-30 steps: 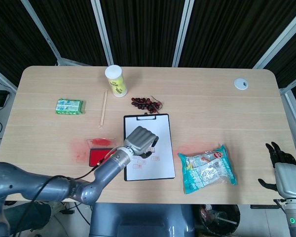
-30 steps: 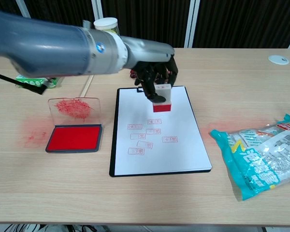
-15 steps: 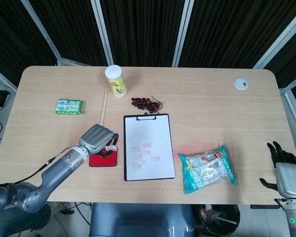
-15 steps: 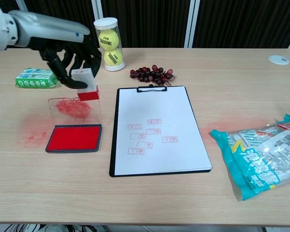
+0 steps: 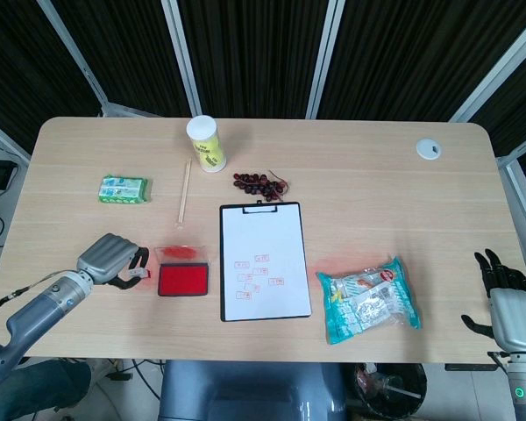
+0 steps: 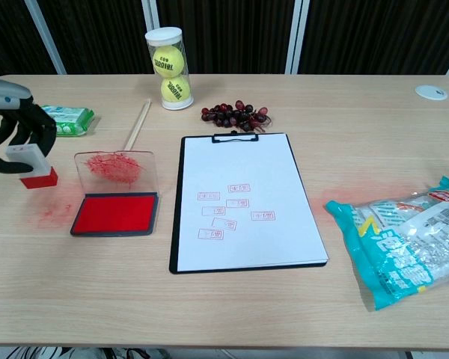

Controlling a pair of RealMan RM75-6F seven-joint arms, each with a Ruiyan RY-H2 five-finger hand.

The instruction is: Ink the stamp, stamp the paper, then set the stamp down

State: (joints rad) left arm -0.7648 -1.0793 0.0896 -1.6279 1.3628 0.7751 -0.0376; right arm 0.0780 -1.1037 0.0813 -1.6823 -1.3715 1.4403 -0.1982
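Note:
My left hand [image 5: 112,258] [image 6: 16,133] grips the stamp [image 6: 34,166], a white block with a red base, just above the table to the left of the ink pad. The red ink pad [image 5: 183,280] [image 6: 117,212] lies open with its clear lid [image 6: 120,166] standing up behind it. The paper on the black clipboard [image 5: 264,260] [image 6: 243,200] bears several red stamp marks near its middle. At the table's front right corner my right hand [image 5: 504,303] hangs off the edge, fingers apart and holding nothing.
A tube of tennis balls [image 6: 167,67], a bunch of dark grapes [image 6: 236,116], a wooden stick [image 6: 136,125] and a green packet [image 6: 67,119] lie at the back. A teal snack bag [image 6: 404,239] sits to the right. A white disc [image 6: 431,92] is at the far right corner.
My left hand has carried the stamp leftward from above the paper, past the ink pad, to above the table left of the pad. The right hand has not moved.

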